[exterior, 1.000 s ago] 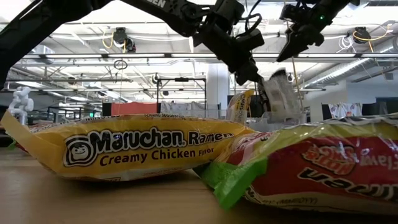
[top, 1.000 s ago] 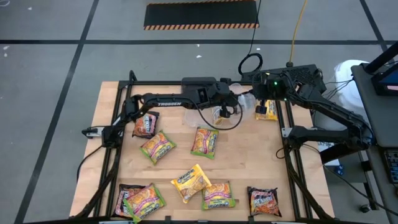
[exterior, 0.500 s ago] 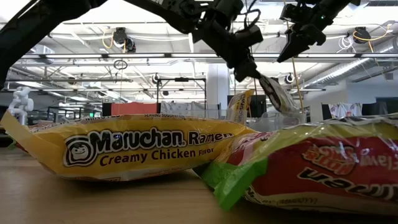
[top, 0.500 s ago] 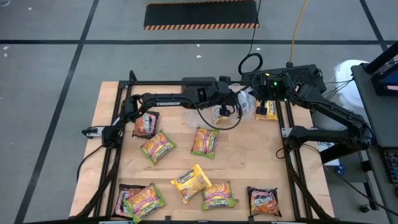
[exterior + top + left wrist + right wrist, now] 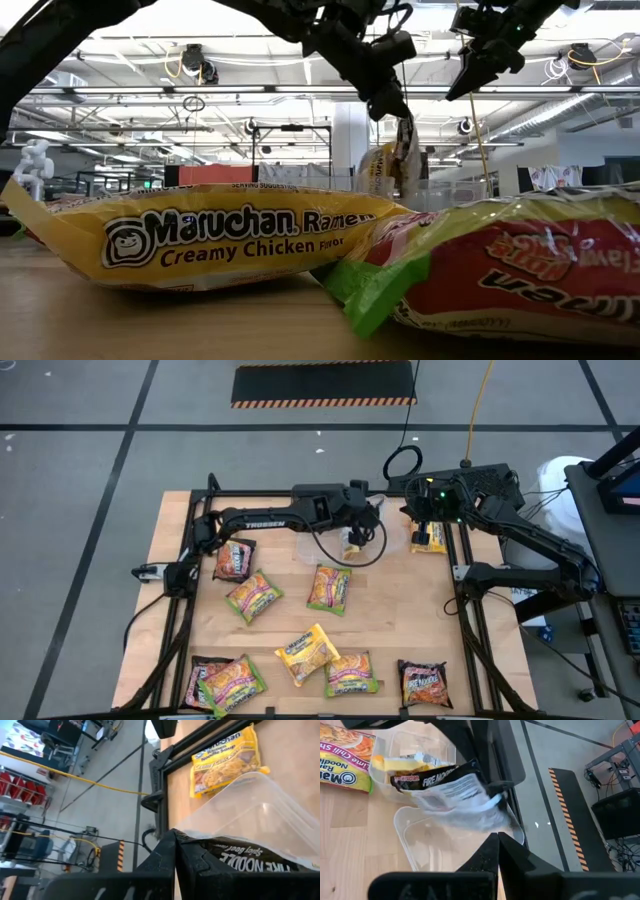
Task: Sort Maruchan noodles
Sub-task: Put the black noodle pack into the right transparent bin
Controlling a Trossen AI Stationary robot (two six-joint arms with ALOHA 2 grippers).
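My left gripper [image 5: 362, 526] [image 5: 393, 108] reaches over the far middle of the table, shut on a dark "Fire Noodle" packet [image 5: 445, 787] [image 5: 260, 862]. That packet hangs above two clear tubs [image 5: 435, 835] [image 5: 250, 810]; one tub [image 5: 412, 747] holds a yellow packet [image 5: 395, 764]. My right gripper [image 5: 416, 513] [image 5: 498, 842] waits shut and empty, raised at the far right. Several more Maruchan packets lie flat on the wood, among them a green-edged one [image 5: 329, 587] and a yellow one [image 5: 306, 650]. My left gripper pinches the dark packet by one edge [image 5: 200, 845] between its two fingers. The fingers slant down from the table's left. The packet hangs below them [image 5: 406, 150], lifted clear of the tubs and the table.
A yellow packet [image 5: 428, 538] [image 5: 225, 762] lies at the far right by the black frame rail [image 5: 465, 560]. Dark packets lie at the left [image 5: 233, 560] and the near right [image 5: 425, 683]. Green-edged ones [image 5: 253, 596] [image 5: 350, 673] lie between. Close to the low camera lie a yellow packet [image 5: 220, 240] and a green-edged one [image 5: 500, 270].
My left gripper has risen a little with the dark packet. The packet, which slanted out toward the right arm, has swung back and now hangs straight down below the fingers.
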